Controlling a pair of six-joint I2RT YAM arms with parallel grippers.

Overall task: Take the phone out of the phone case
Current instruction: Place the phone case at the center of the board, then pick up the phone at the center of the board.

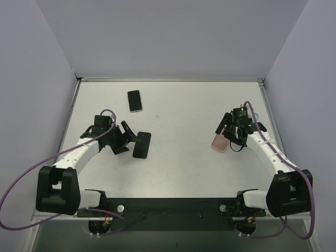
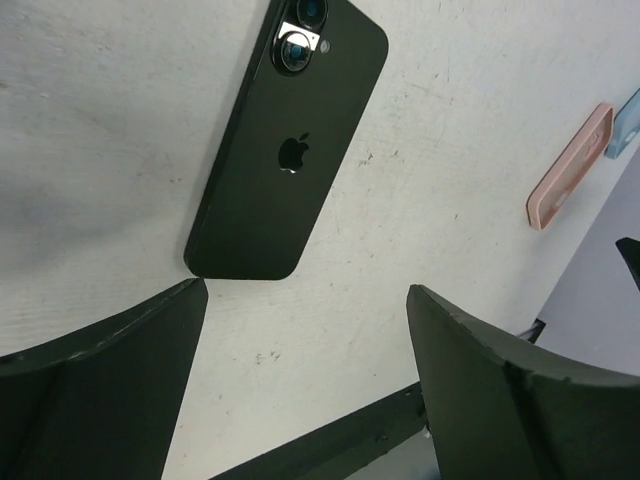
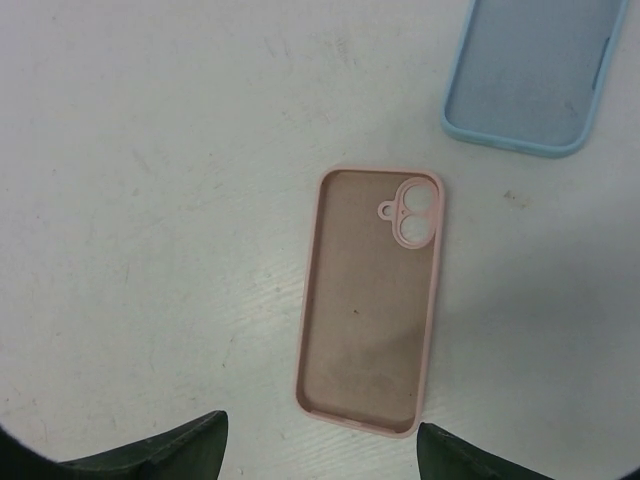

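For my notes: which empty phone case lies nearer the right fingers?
The pink rectangular phone case; the light blue phone case lies farther off.

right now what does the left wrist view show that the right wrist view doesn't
Only the left wrist view: the black phone, lying back up on the table, out of any case. Only the right wrist view: the inside of the pink case, empty, with its camera cutout, and most of the blue case. Both: the pink case, seen edge-on at the right of the left wrist view with a blue sliver beside it, and the white table.
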